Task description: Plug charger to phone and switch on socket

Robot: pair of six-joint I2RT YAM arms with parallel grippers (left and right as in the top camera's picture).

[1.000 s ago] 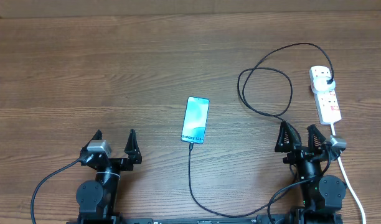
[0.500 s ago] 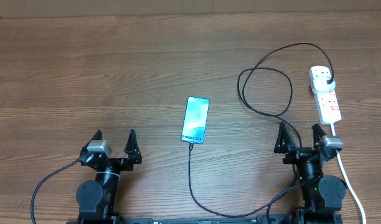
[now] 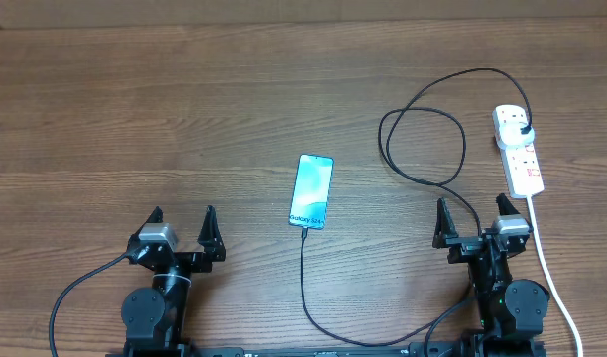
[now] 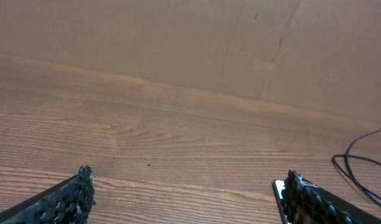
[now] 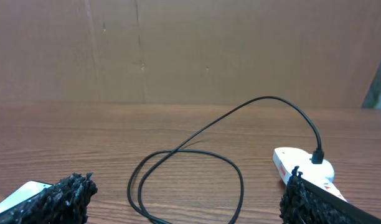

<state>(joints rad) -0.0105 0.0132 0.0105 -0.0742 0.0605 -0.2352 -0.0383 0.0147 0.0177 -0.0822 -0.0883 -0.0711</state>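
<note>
The phone lies flat mid-table, blue screen up. The charger loops in black across the right side; its thin end meets the phone's near edge and its black plug sits in the white socket. My left gripper is open near the front left, nothing between its fingers. My right gripper is open just in front of the cable loop and left of the socket. A sliver of the phone shows by the left gripper's right finger.
The socket's white cord runs down past my right arm to the front edge. The black cable also trails from the phone toward the front of the table. A brown wall rises behind the table's far edge.
My right gripper has turned at the wrist and shifted slightly left, its fingers now squared toward the cable loop. The left arm, phone, cable and socket have not moved.
</note>
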